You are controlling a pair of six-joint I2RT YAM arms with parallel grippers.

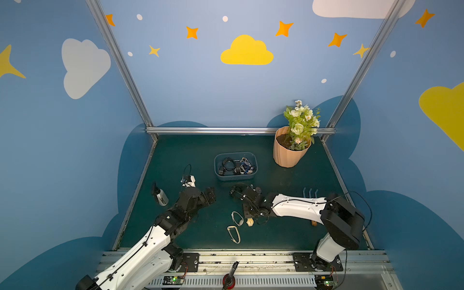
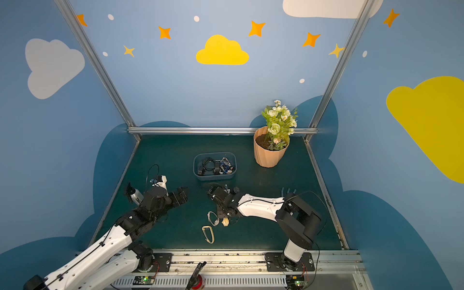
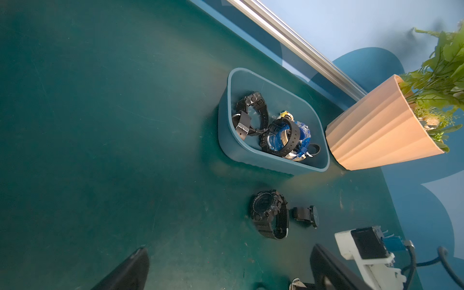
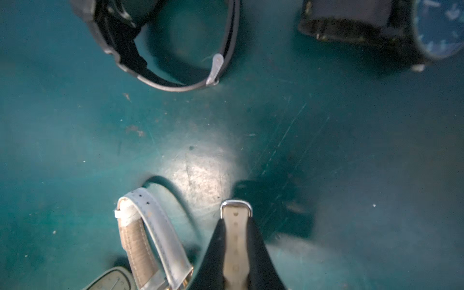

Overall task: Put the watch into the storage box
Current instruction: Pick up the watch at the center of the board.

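Your right gripper (image 4: 236, 222) is clamping the strap of the beige watch (image 4: 235, 251) near the mat; your left gripper (image 3: 229, 249) is gaping empty. The storage box (image 1: 234, 177) is waiting at 12 o'clock from the watch, so you are facing the lift and drop.

The desk (image 1: 190, 155) bears a storage box (image 1: 234, 177), flowerpot (image 1: 286, 157), spray bottle (image 1: 162, 198), black watch (image 3: 270, 214), smaller dark watch (image 3: 305, 213), white-strapped watch (image 1: 237, 218) and beige-strapped watch (image 4: 235, 226).

Robot-lab test cell: aluminium frame (image 1: 121, 62), cloud-and-star painted walls (image 1: 200, 88), arms (image 1: 298, 207) bolted to a rail (image 1: 251, 258) beside the green bench (image 1: 190, 155).
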